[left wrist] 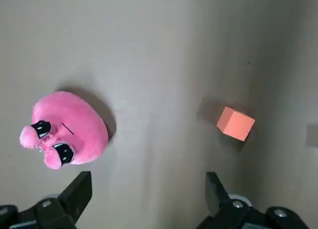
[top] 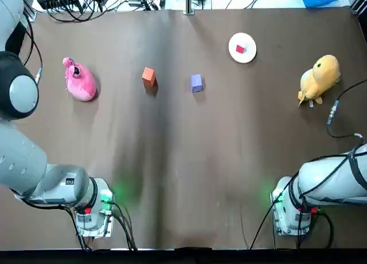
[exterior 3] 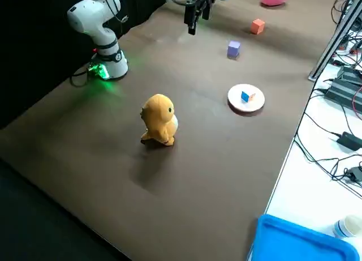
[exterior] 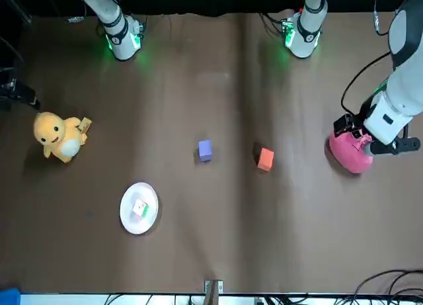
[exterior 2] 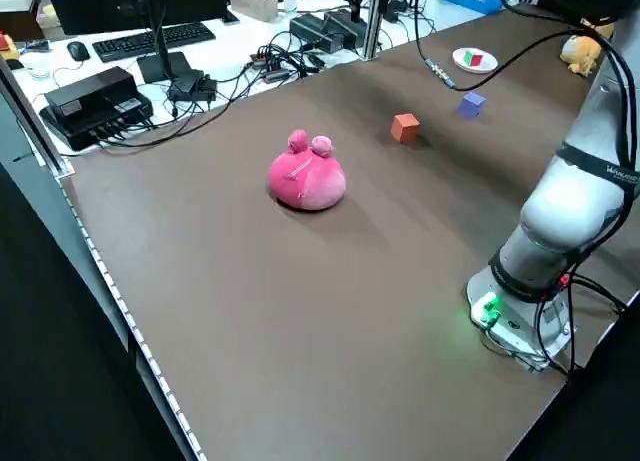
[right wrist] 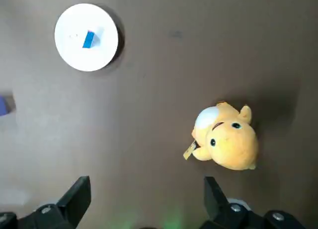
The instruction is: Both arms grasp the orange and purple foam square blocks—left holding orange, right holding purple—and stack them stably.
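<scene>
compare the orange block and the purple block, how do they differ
Colour: the orange block is bright orange, the purple block pale lilac. Place: the orange block lies toward the robot's left, nearer the pink plush; the purple block lies to its right, nearer the white plate. Both are small cubes resting on the table, apart and ungrasped.

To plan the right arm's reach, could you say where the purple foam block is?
Top view: the purple foam square block lies between the orange foam square block, on its left, and the white round plate.
</scene>
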### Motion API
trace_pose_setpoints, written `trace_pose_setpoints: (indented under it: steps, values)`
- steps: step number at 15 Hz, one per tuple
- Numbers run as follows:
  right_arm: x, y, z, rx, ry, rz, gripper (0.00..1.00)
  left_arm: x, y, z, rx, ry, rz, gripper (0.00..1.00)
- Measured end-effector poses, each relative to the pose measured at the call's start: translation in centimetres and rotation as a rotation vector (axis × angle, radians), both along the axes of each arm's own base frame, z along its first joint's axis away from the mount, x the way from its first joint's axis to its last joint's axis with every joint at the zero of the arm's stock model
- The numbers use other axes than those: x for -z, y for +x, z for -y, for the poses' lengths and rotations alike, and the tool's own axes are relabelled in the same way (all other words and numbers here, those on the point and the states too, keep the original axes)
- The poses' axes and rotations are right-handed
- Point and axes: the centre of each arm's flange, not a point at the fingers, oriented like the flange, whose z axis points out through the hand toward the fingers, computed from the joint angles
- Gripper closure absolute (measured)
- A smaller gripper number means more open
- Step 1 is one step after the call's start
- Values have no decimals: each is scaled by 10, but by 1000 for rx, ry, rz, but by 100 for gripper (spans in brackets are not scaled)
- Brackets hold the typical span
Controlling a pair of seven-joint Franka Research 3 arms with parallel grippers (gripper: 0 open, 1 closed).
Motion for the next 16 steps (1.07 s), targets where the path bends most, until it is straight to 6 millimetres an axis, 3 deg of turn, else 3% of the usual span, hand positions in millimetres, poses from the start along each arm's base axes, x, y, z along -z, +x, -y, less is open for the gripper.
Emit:
trace_pose_setpoints:
  steps: [2,7,9,11,12,16]
  values:
    - [0,1,-22,4,16,-5,0,8,6,6,8,-8,-10,0]
    - [1,1,-83,104,25,-13,0,41,10,52,70,-94,-87,0]
    - [3,1,-102,144,20,-15,0,51,9,46,77,-209,-152,0]
    - [10,4,-126,189,15,-13,0,62,14,29,119,-314,-185,0]
    - [24,9,-158,242,9,-8,0,79,17,13,201,-381,-219,0]
    - [73,23,-240,331,-3,-6,0,111,18,-1,334,-583,-285,0]
